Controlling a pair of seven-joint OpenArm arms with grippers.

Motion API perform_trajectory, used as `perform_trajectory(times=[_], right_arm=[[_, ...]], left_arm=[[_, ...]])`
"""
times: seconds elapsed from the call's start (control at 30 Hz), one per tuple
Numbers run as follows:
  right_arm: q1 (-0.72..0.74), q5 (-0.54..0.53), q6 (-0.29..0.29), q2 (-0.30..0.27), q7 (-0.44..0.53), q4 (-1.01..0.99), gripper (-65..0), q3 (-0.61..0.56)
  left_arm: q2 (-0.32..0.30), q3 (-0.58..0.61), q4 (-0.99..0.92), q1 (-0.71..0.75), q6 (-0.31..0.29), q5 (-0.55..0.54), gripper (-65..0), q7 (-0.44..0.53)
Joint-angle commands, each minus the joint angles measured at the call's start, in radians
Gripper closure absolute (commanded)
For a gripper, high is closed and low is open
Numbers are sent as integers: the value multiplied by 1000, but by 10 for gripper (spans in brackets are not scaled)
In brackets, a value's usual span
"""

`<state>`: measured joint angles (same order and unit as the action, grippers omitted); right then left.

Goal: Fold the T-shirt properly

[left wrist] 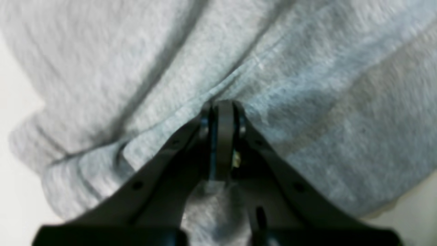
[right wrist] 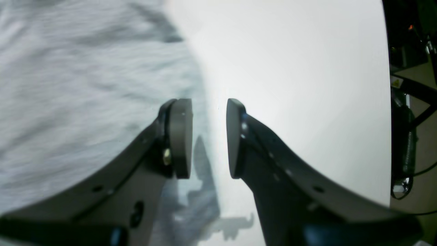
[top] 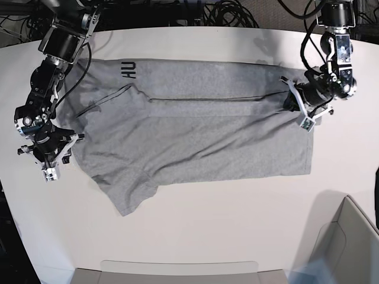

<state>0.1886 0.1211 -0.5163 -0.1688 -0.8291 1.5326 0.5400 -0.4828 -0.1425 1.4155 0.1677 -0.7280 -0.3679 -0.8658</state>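
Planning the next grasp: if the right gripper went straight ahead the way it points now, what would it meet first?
Probably the T-shirt's edge or the bare white table beside it; the open right gripper straddles that edge, though depth is unclear.

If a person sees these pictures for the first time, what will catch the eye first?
The grey T-shirt dominates, spread wide across the middle of the white table, its top edge folded over. The left end effector is pinched shut on the fabric at the shirt's right edge in the base view. The right end effector is open at the opposite edge.
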Motion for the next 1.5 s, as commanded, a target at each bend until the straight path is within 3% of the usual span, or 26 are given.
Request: perform_trajectory(times=[0.0, 0.17, 0.23, 0.4, 0.5, 0.7, 0.83, 1.17, 1.3, 1.47], right_arm=[[33, -8, 3, -13, 24, 15, -174, -2], [87, -31, 3, -8, 26, -11, -174, -5], [121, -31, 2, -8, 47, -53, -174, -30], [156, -25, 3, -22, 161, -182, -177, -160], [211, -28, 5, -25, 166, -292, -191, -258], [341, -31, -2, -27, 198, -498, -288, -389], [404, -31, 2, -22, 331, -573, -277, -432], [585, -31, 14, 4, 589, -1055, -260, -432], [592, -25, 109, 21, 658, -1136, -260, -433], [584, -24, 115, 39, 672, -1213, -260, -435]], left_arm=[[-18, -19, -14, 30, 30, 129, -27, -145], [-4, -56, 160, 36, 30, 128, -27, -152], [34, -59, 250, 31, 30, 129, -27, -180], [140, -99, 390, -24, 30, 129, -29, -306], [163, -99, 393, -75, 30, 131, -29, -355], [174, -98, 391, -89, 30, 132, -29, -367], [174, -98, 391, -87, 30, 132, -29, -367], [177, -96, 391, -87, 30, 131, -29, -367], [177, -96, 391, -89, 30, 131, -29, -367], [190, -98, 391, -87, 30, 131, -29, -364]])
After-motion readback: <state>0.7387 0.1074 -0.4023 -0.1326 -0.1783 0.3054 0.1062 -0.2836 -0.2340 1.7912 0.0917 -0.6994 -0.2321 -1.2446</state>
